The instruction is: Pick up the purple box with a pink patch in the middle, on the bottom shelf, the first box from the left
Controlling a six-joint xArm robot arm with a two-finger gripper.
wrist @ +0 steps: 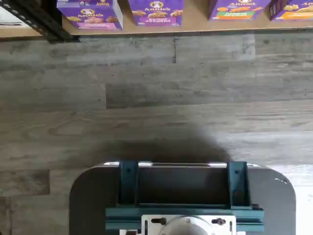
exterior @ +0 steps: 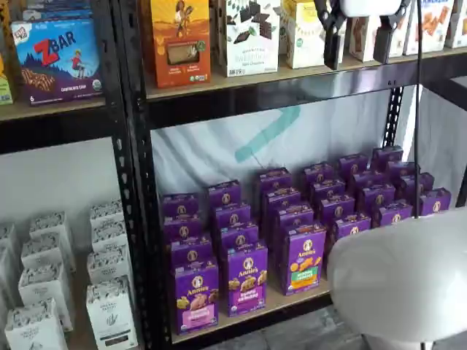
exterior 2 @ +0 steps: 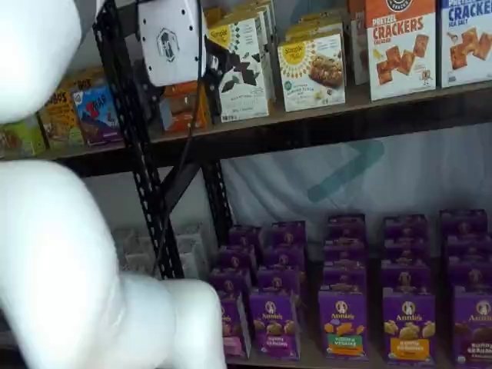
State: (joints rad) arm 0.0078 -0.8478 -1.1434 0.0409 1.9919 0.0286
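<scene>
The purple box [exterior: 195,295] with a pink band stands upright at the front left end of the bottom shelf [exterior: 281,301]. In the wrist view the purple box [wrist: 90,14] sits beside a black upright on the bottom shelf [wrist: 195,22]. In a shelf view the purple box [exterior 2: 231,329] is partly hidden behind the white arm. My gripper [exterior: 359,40] hangs high up in front of the upper shelf, far above and to the right of the box. Its two black fingers [exterior: 333,36] stand open with nothing between them. Its white body [exterior 2: 171,38] also shows.
Like purple boxes [exterior: 246,278] fill the bottom shelf in rows, one with a green patch [exterior: 304,261]. A black perforated upright [exterior: 139,182] borders the bay. White boxes [exterior: 109,310] stand in the left bay. The white arm [exterior 2: 61,261] fills the foreground. Grey wood floor [wrist: 156,98] lies in front.
</scene>
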